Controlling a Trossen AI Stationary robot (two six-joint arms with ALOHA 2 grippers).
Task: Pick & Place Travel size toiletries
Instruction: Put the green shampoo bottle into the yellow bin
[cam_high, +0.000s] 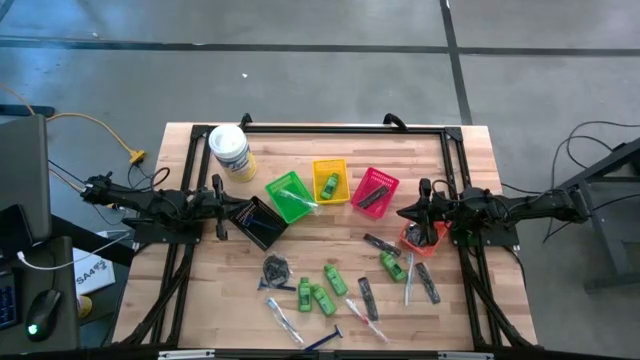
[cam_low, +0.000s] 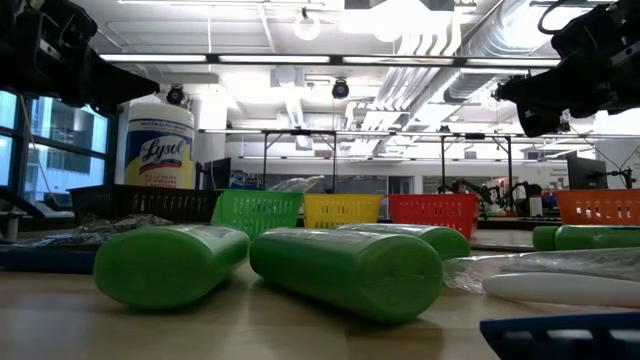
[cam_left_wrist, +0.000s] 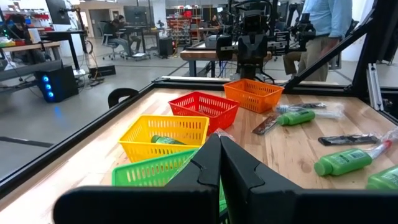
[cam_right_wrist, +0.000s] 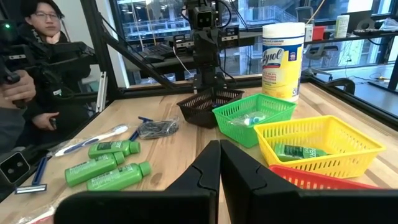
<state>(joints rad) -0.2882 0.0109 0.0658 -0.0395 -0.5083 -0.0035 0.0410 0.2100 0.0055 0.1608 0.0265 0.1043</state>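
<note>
Left gripper (cam_high: 222, 212) clenched on nothing, fingers pressed together, hanging over the far-left edge of the black basket (cam_high: 259, 221) on the left half of the table (cam_high: 330, 250). Right gripper (cam_high: 415, 212) also clamped closed and empty, above the orange basket (cam_high: 420, 238) on the right side. Between the arms a row of baskets: green basket (cam_high: 289, 195) with a clear-wrapped item in it, yellow basket (cam_high: 331, 181) holding one green mini bottle (cam_high: 329, 185), red basket (cam_high: 374, 191) holding a dark comb-like piece. Behind the green basket, a white wipes tub (cam_high: 231, 152) with yellow label, upright. Remaining toiletries lie loose on the wood toward the table's near edge: a dark coiled bundle (cam_high: 277, 268) near the black basket, a cluster of green bottles (cam_high: 322, 289) at centre, another green bottle (cam_high: 393, 266) just beside the orange basket, black combs (cam_high: 428, 282) to the right, slim clear tubes (cam_high: 284, 319), and a blue-handled razor (cam_high: 323, 340) closest to the edge. In the right wrist view a seated person (cam_right_wrist: 43, 68) is beyond the table's side.
</note>
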